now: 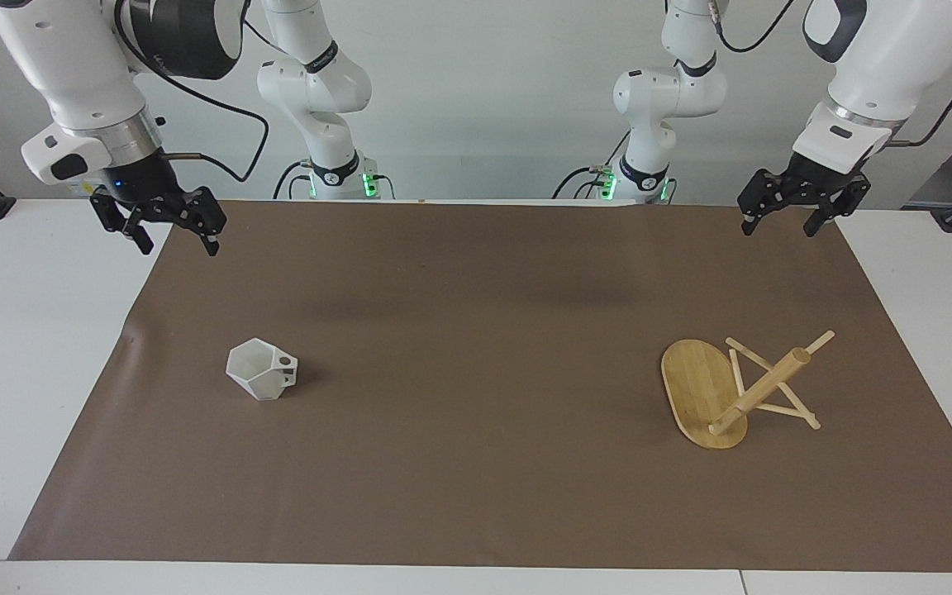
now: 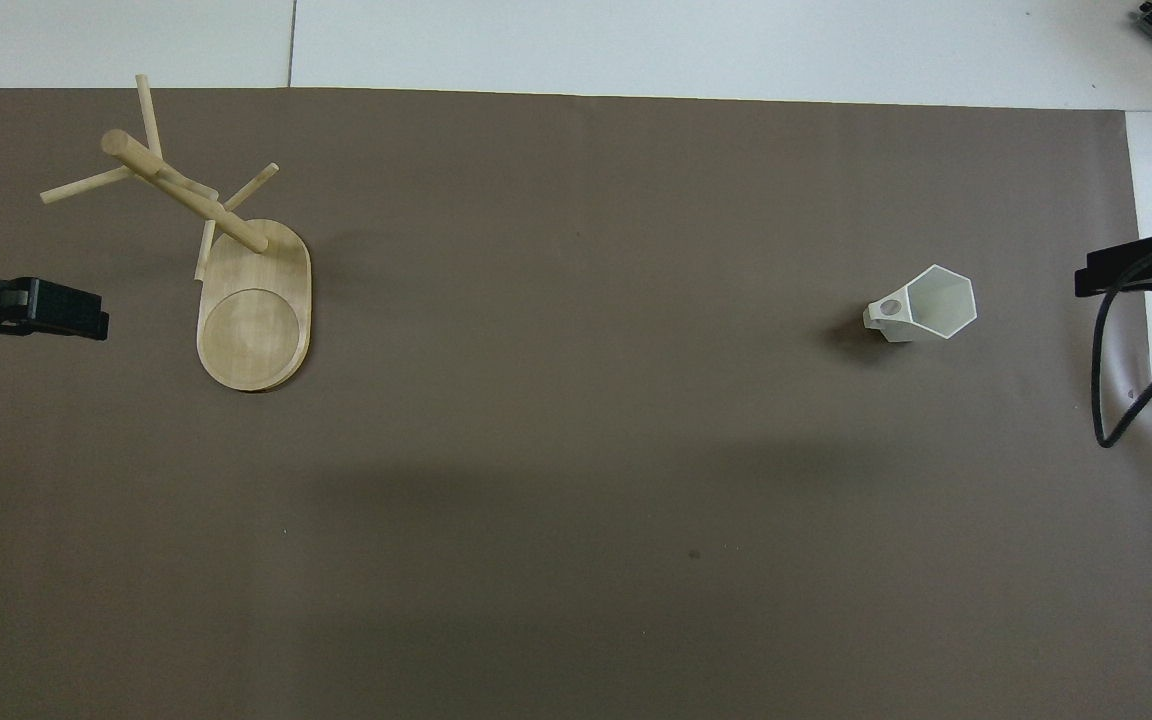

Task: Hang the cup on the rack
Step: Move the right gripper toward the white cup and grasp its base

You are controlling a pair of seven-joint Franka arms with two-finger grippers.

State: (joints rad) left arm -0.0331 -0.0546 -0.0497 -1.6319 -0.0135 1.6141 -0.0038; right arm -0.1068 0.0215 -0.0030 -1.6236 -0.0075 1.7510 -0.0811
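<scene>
White jointed arms, black claws, left claw (image 1: 783,226), right claw (image 1: 176,242), black cables, green base lights

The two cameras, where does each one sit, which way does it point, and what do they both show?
Facing view: high across the table, looking at the robots; both arms show, cut off by the top edge, right hand and left hand open, raised over the mat's corners.
Overhead view: high above the robots' end, looking steeply down and forward; only the hands' tips show, left and right.
Shared: the cup and the rack, half a turn apart.
</scene>
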